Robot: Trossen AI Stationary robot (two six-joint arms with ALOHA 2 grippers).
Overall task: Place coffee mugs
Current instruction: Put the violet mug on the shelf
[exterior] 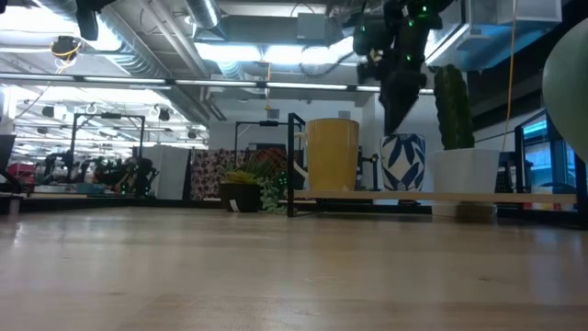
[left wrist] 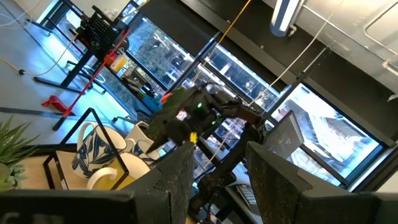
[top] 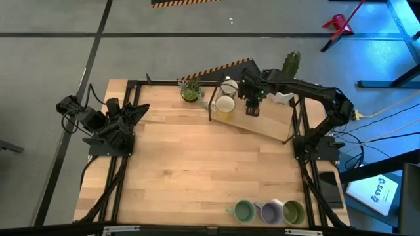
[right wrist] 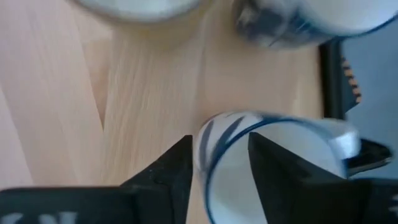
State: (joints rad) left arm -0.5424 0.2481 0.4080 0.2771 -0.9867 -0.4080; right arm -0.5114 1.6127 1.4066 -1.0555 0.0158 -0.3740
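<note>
A white mug with blue pattern (exterior: 402, 162) stands upright on a raised wooden shelf (top: 270, 122) at the table's far side. My right gripper (top: 252, 109) hangs over it, pointing down, open. In the right wrist view the gripper (right wrist: 219, 146) has one finger outside the mug's rim (right wrist: 208, 140) and one over its hollow. A yellow mug (top: 224, 106) and another patterned mug (top: 230, 86) stand on the shelf beside it. Two green mugs (top: 244, 211) (top: 293, 212) and a lavender one (top: 270, 211) stand at the near edge. My left gripper (top: 134, 113) waits at the left, open. My right gripper comes from above, its fingers on either side of the patterned mug's rim wall (right wrist: 208, 140). The mug stands on the shelf. Whether a finger touches the rim, I cannot tell.
A cactus in a white pot (top: 289, 69) stands behind the shelf's right end and a small green plant (top: 191, 90) to the left of the shelf. A black frame (top: 211, 105) borders the shelf. The wide wooden table top (top: 210, 170) lies between shelf and near mugs.
</note>
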